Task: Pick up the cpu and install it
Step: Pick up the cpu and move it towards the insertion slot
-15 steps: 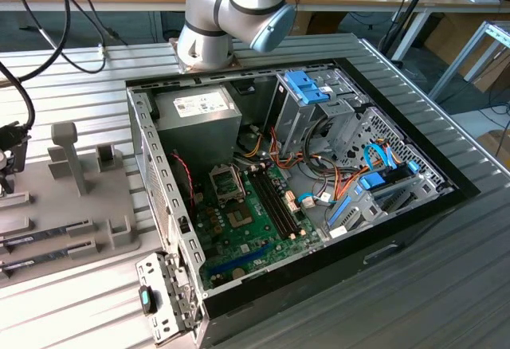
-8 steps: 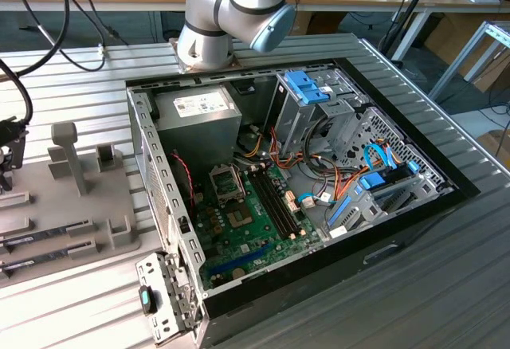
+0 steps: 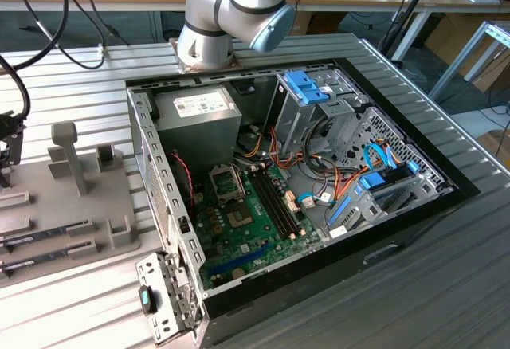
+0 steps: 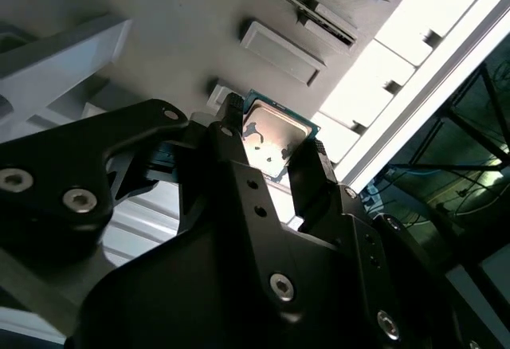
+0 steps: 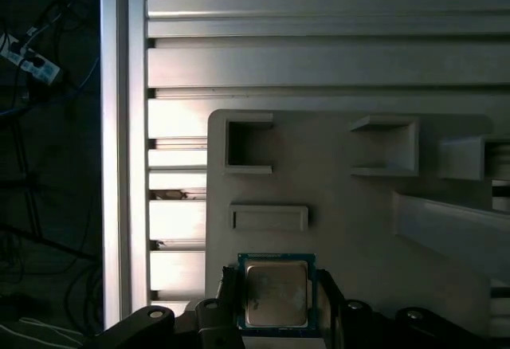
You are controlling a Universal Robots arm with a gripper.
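CPU (image 5: 276, 292), a small flat square chip with a silver-grey metal top and green rim, sits in the black gripper (image 4: 272, 135) over the pale grey plastic holder tray (image 5: 358, 229). Jaws look clamped on its opposite edges. Pickup is underway, install not done: the metal-framed socket (image 3: 225, 182) on the green motherboard (image 3: 239, 233) looks vacant.

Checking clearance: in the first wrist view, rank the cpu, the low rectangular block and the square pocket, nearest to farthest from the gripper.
1. cpu: held by the gripper.
2. low rectangular block: on the grey tray, just beyond the cpu.
3. square pocket: by the tray's far edge.
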